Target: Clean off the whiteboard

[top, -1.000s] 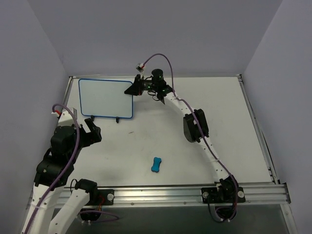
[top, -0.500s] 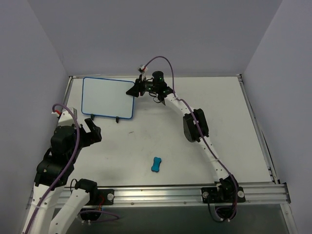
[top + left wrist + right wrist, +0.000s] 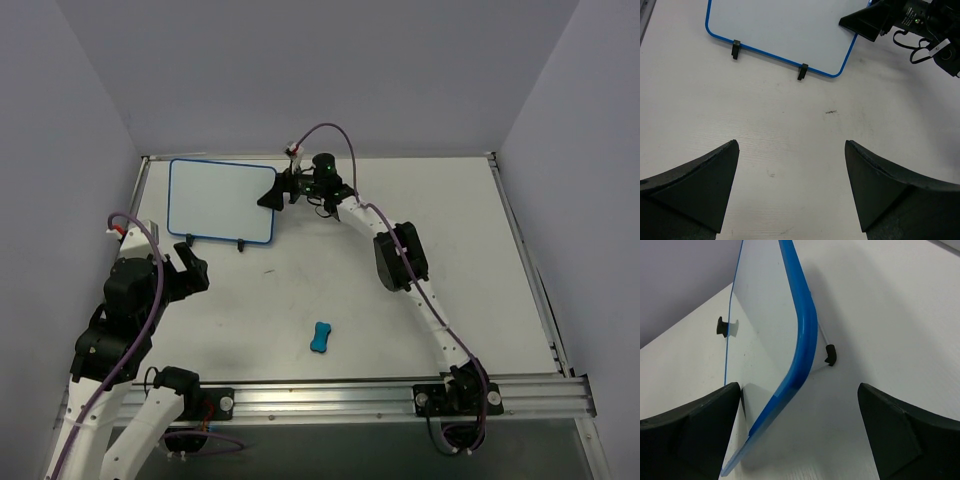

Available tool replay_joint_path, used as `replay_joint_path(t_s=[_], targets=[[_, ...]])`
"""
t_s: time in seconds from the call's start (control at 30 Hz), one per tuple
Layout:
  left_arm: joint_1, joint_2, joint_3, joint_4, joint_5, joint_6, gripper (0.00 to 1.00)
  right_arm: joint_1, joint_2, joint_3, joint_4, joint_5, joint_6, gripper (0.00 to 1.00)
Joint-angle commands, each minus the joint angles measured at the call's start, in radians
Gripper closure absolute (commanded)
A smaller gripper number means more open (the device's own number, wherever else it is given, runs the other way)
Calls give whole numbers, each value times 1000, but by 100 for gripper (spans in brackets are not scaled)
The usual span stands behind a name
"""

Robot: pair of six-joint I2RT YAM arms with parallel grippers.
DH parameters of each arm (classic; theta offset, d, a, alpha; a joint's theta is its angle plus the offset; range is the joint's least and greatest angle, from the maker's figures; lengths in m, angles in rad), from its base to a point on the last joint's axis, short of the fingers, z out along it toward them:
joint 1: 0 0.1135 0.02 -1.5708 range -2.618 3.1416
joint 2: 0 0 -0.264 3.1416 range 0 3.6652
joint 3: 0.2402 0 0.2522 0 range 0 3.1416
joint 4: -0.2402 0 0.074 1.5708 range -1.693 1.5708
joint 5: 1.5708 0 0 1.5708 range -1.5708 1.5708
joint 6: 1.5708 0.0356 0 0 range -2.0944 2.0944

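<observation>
The whiteboard (image 3: 220, 200) stands tilted on its black wire stand (image 3: 241, 244) at the back left of the table; its blue-rimmed face shows no writing. My right gripper (image 3: 268, 196) is open at the board's right edge. In the right wrist view the blue rim (image 3: 801, 347) runs between the spread jaws of that gripper (image 3: 799, 390), with its left finger (image 3: 700, 425) close to the board's face. The small blue eraser (image 3: 321, 337) lies on the table near the front. My left gripper (image 3: 790, 145) hovers open and empty in front of the whiteboard (image 3: 780, 35).
Grey walls close the table in at the back and on both sides. A metal rail (image 3: 330, 395) runs along the near edge with both arm bases on it. The stand's two feet (image 3: 801, 71) rest on the table in front of the board.
My right gripper has gone from shut on the board's right edge to open, letting go of it. The board's left side has shifted slightly right. The left arm has not moved.
</observation>
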Motion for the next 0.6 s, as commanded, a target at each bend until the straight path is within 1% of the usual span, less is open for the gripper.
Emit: replay_joint_path(t_s=[0.0, 0.17, 0.2, 0.23, 0.27, 0.3, 0.4, 0.5, 0.57], targets=[[15, -4, 4, 55, 15, 18, 6, 6, -113, -26, 54, -28, -7, 0], [26, -3, 4, 57, 21, 19, 6, -1, -224, -144, 87, -49, -15, 0], [27, -3, 4, 57, 22, 19, 6, -9, -241, -163, 121, -60, -4, 0], [27, -3, 3, 58, 24, 19, 6, -14, -269, -208, 150, -71, 14, 0], [29, -3, 3, 58, 28, 19, 6, -21, -280, -229, 179, -83, 69, 0], [29, -3, 3, 60, 28, 21, 6, -27, -289, -248, 245, -95, 97, 0], [29, -1, 1, 62, 27, 21, 6, -59, -317, -305, 323, -137, 171, 0], [35, 5, 6, 57, 15, 19, 6, -89, -378, -400, 304, -129, 148, 0], [43, 6, 6, 58, 13, 18, 6, -115, -444, -459, 273, -90, 87, 0]])
